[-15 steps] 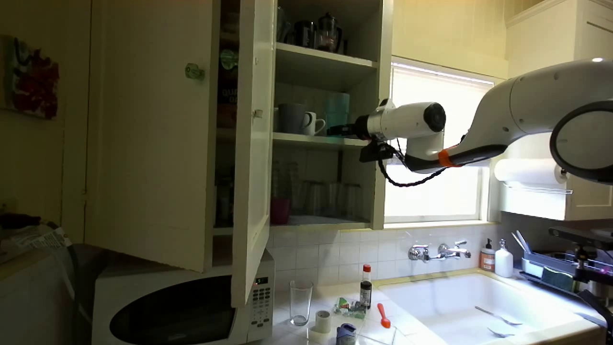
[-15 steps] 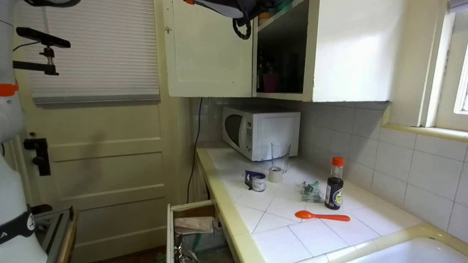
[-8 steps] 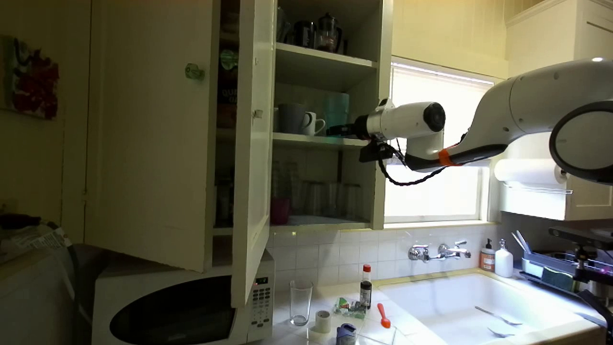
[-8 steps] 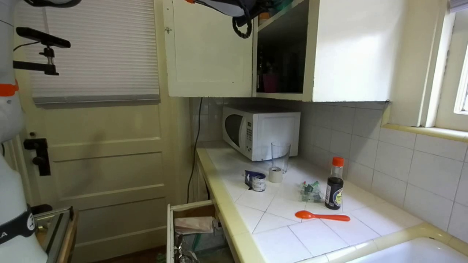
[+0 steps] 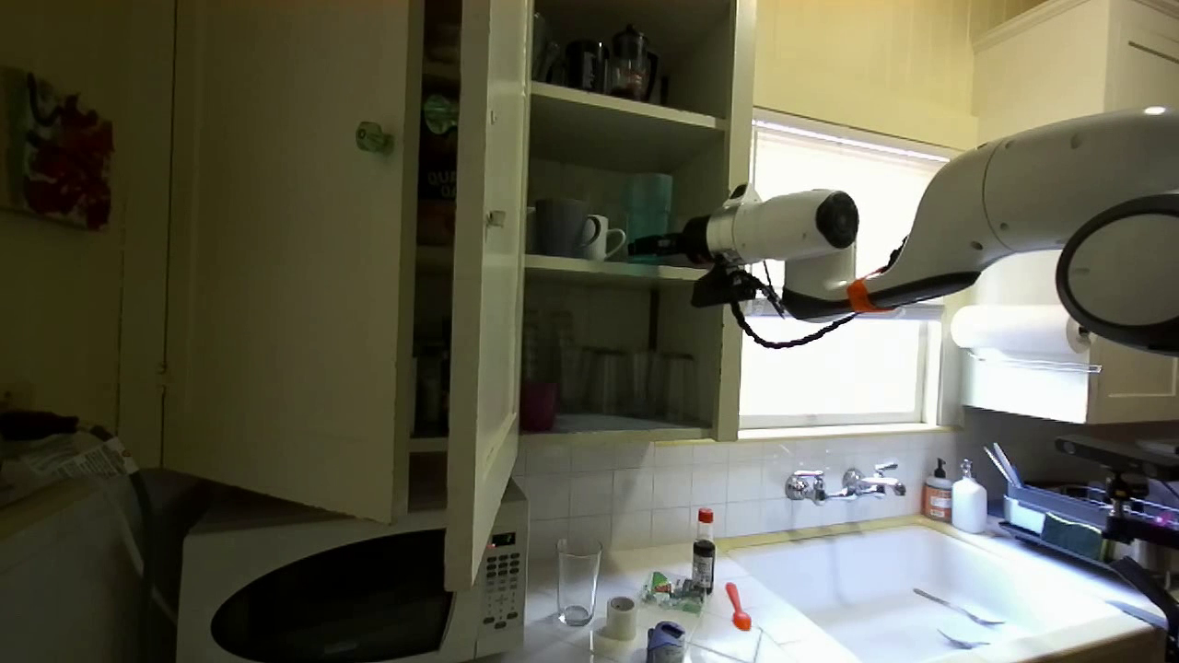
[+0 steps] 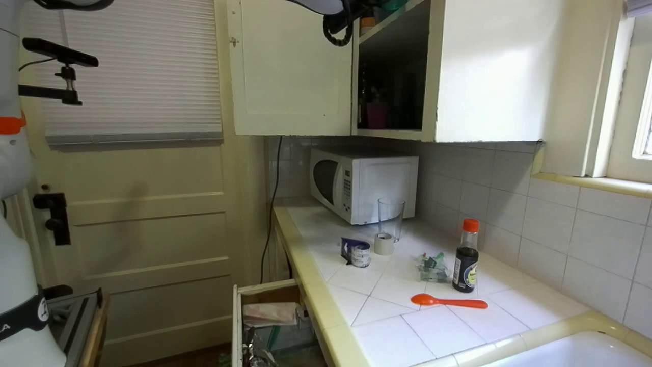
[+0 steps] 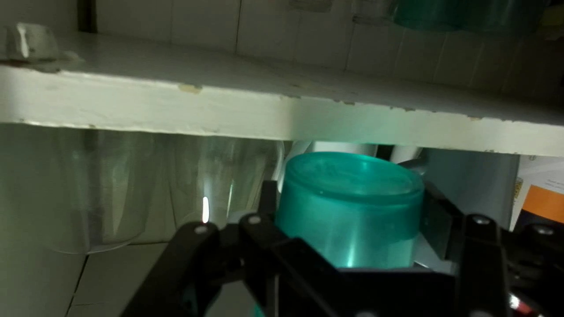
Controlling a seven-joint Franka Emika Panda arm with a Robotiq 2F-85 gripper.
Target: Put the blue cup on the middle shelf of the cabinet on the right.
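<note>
Has jaws clamped on blue cup (image 7: 350, 220), pinching both sides with black fingers (image 7: 266, 200). Holds it roughly upright in gripper (image 5: 645, 247), level with middle shelf (image 5: 571, 267) of cabinet (image 5: 741, 92), close by front edge; can't tell whether touching board. Appears base-up in wrist view. Just beside jaws on same shelf: white mug (image 5: 599, 238), then grey mug (image 5: 558, 227) farther off; also clear glasses (image 7: 220, 185) near. Above jaws: dark glassware (image 5: 634, 66) on top shelf (image 5: 636, 107). Below jaws: pink cup (image 5: 540, 405) on lower shelf (image 5: 636, 424). Well below, on counter (image 6: 387, 334): tall glass (image 6: 390, 216), sauce bottle (image 6: 465, 265), orange spoon (image 6: 448, 302), microwave (image 6: 383, 186).
</note>
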